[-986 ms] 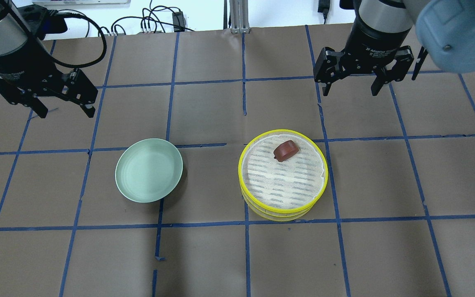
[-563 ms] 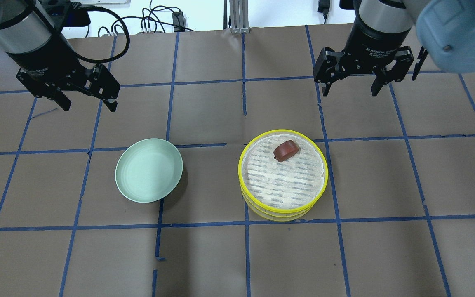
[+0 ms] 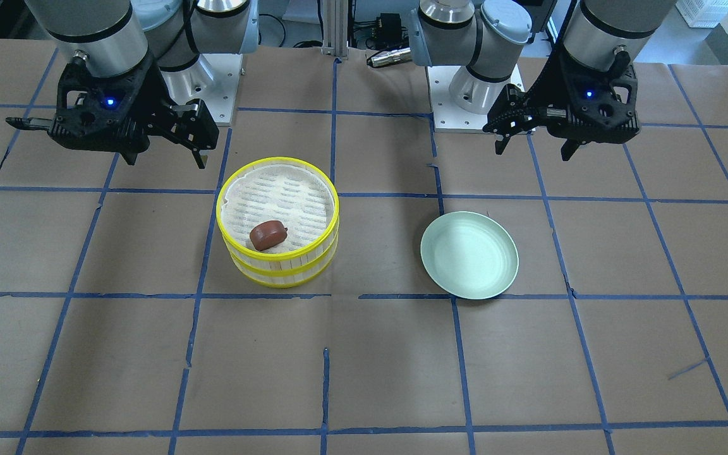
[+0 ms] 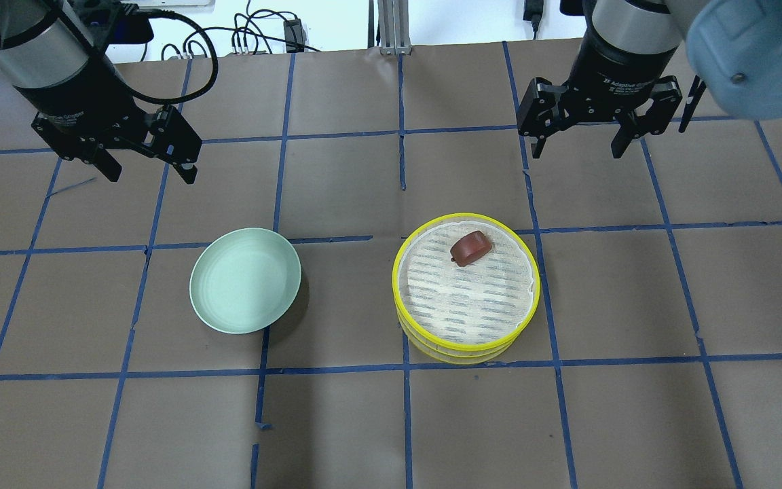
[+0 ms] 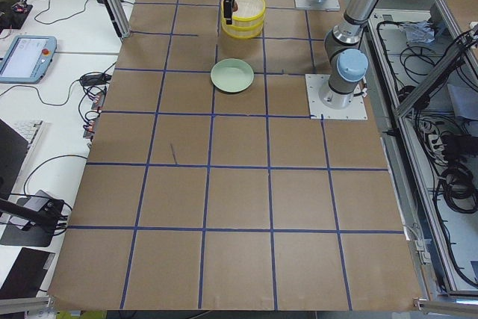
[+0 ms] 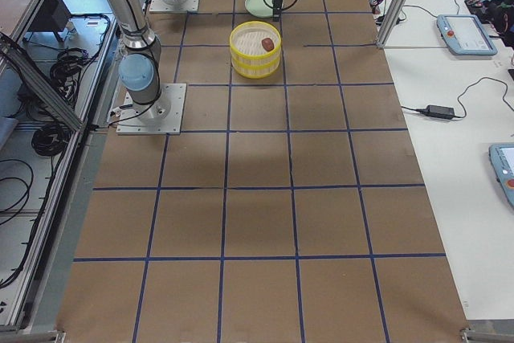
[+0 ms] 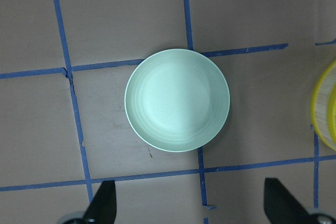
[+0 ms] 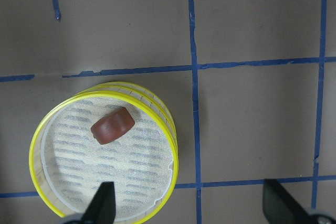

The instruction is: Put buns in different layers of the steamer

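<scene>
Two steamer tiers are stacked right of centre, the top tier (image 4: 466,337) on the lower tier (image 4: 466,358). The reddish-brown bun (image 4: 469,248) lies on the top tier's white liner, near its far edge. It also shows in the front view (image 3: 268,234) and the right wrist view (image 8: 112,125). The white bun is not in view. My left gripper (image 4: 151,174) is open and empty, high above the table beyond the plate. My right gripper (image 4: 577,153) is open and empty, high beyond the steamer.
A pale green plate (image 4: 245,280) sits empty left of the steamer, directly below the left wrist camera (image 7: 177,99). Brown paper with a blue tape grid covers the table. Cables lie along the far edge.
My left arm has moved right and slightly further from the camera, then nearly stopped. The right arm, steamer, bun and plate have not moved.
</scene>
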`<state>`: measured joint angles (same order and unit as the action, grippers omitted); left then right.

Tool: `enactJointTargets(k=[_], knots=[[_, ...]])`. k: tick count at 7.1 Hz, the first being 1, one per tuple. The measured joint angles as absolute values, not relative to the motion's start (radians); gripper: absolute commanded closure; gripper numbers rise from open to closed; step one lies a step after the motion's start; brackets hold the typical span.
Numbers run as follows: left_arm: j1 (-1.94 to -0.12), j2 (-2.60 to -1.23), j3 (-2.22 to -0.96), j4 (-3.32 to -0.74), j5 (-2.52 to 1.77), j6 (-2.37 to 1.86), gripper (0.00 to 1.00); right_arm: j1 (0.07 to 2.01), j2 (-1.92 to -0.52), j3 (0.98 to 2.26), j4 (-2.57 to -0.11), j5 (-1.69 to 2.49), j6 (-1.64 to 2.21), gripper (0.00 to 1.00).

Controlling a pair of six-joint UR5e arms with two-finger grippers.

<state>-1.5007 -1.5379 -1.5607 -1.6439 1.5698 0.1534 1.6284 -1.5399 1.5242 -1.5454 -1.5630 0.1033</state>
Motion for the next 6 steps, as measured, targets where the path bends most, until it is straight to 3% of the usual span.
enactJointTargets(k=[6], knots=[[-1.506,-1.539,-1.557,-1.649,1.56,0.033,0.0,1.629,-1.542,1.527,-1.543,-1.563,0.101,0.0]])
